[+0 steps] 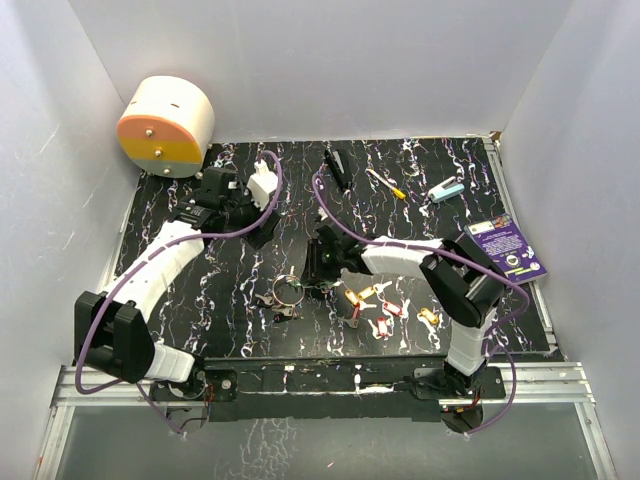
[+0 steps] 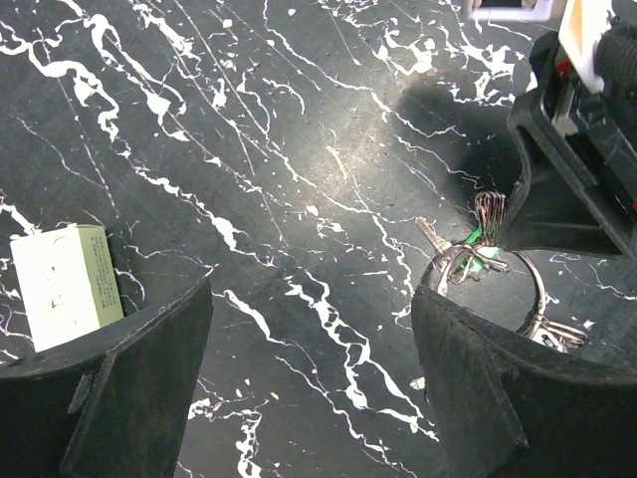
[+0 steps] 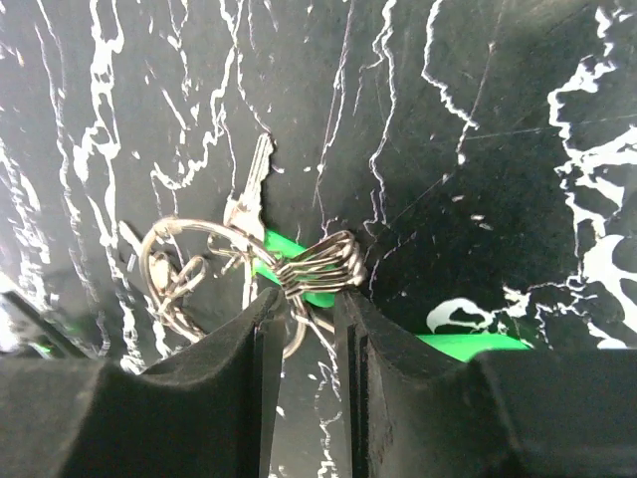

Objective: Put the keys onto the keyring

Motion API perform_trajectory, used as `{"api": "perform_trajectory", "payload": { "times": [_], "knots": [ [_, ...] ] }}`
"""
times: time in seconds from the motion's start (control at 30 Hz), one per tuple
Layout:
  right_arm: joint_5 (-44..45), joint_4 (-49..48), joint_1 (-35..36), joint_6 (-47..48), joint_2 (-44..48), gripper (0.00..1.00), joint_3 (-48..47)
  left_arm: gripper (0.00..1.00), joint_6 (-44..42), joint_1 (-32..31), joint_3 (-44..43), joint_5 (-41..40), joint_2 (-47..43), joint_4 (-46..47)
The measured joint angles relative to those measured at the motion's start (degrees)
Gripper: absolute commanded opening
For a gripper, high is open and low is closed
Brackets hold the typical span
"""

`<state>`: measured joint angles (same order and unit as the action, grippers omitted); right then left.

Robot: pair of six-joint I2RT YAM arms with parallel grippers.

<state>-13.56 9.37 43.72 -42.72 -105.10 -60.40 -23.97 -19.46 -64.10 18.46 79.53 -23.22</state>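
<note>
Wire of the keyring (image 3: 318, 267) sits just beyond the part-open fingertips of the right tool (image 3: 304, 299), low over the middle of the table (image 1: 400, 190). The left tool (image 2: 309, 378) hangs with its jaws wide apart, gripping nothing. The loose keys (image 1: 375, 305) lie near the ring, to its right.

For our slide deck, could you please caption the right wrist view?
Right end effector sits part open beside the keyring's wire coil over the marbled table.

The left arm (image 1: 165, 260) and right arm (image 1: 400, 256) are wearing white shells over black joints, each trailing a purple cable (image 1: 78, 348). Their black wedge-shaped fingers (image 2: 119, 398) are showing matte faces.
</note>
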Motion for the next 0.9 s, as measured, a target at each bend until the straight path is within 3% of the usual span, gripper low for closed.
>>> {"api": "perform_trajectory", "payload": {
  "times": [0.2,0.43,0.73,0.9],
  "knots": [
    [4.5,-4.4,-2.5,-1.9,-1.2,0.30,0.0,0.79,0.8,0.0,0.2,-1.7,0.5,1.8],
    [9.7,-4.8,-5.3,-2.4,0.9,0.30,1.0,0.70,5.2,-0.2,2.3,-1.0,7.8,8.0],
    [18.3,1.9,-11.7,0.0,26.0,0.30,9.1,0.66,9.9,-10.2,7.7,-1.1,14.1,12.9],
    [22.7,6.8,-13.1,2.1,32.8,0.30,9.8,0.66,10.8,-12.9,8.0,-1.1,14.1,15.0]
  ]
}}
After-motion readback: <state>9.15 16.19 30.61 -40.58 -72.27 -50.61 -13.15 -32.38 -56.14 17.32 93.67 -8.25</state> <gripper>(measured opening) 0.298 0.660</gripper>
